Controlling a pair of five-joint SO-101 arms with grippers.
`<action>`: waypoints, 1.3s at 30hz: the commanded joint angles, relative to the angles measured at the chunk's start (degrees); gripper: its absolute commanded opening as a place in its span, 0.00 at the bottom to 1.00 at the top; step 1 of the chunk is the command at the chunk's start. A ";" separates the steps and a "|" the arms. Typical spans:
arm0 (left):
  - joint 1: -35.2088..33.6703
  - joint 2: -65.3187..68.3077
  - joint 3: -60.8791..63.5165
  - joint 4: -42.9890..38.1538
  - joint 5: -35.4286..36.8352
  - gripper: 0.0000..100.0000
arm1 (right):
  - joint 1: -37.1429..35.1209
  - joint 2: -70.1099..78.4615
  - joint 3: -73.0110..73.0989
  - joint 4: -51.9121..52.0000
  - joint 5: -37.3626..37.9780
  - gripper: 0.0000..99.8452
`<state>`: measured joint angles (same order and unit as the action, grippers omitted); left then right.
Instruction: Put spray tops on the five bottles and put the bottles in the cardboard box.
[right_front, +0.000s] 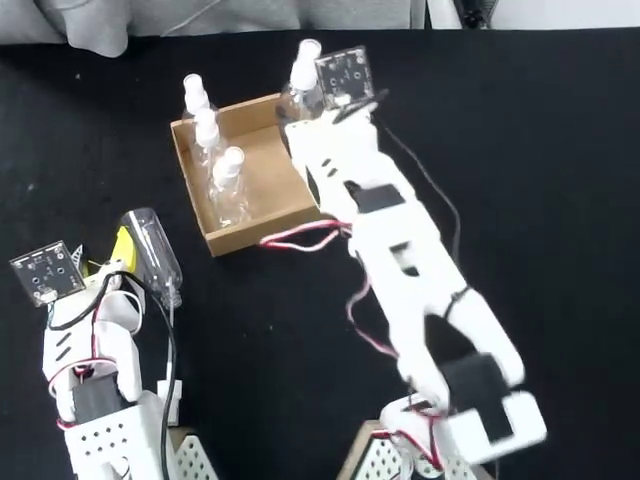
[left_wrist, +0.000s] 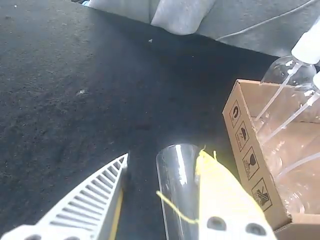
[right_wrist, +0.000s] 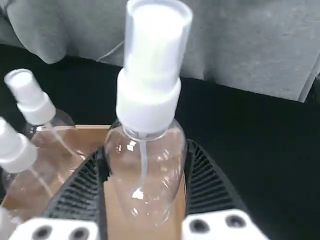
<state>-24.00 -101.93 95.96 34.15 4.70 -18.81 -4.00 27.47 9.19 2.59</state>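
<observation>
Right end effector (right_front: 310, 112) (right_wrist: 145, 155): closed on a capped bottle (right_front: 302, 80) (right_wrist: 145, 170). Both black fingers (right_wrist: 80, 187) press its clear body, upright, spray top (right_wrist: 150, 75) on. In the high view it sits at upper centre of the frame, over the far right corner of the cardboard box (right_front: 275, 190).

Box contents: three bottles (right_front: 229, 175), all with spray tops, in a row along the box's left side. The right part of the box floor is bare. My right arm (right_front: 400, 240) lies across the box's right wall, and red and white cables (right_front: 300, 238) hang just off its near corner.

Left end effector (right_front: 125, 262) (left_wrist: 165, 160): open, at lower left of the high view. A bottle (right_front: 155, 250) (left_wrist: 175, 180), with a spray top's tube in its neck but the top not seated, lies outside the fingers, to the right of the yellow one. It touches the yellow finger (left_wrist: 220, 195). Cannot tell whether it rests on the tabletop (right_front: 520, 150). Black tabletop lies between it and the box.

Surroundings: grey cloth (right_front: 200, 15) along the top edge. A square tag (right_front: 345, 72) sits on each wrist.
</observation>
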 joint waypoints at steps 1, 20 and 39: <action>0.04 -0.53 1.54 -1.23 -0.53 0.20 | -0.18 3.30 -8.04 -1.76 -0.35 0.02; -0.04 -0.53 1.54 -1.23 -0.53 0.20 | 0.00 22.11 -24.57 -1.76 -0.35 0.02; 0.13 -0.44 1.54 -1.23 -0.62 0.20 | -0.18 32.66 -31.96 -1.85 -0.35 0.02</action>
<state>-24.00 -101.93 96.04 34.15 4.70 -18.81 29.41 -0.31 9.19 2.51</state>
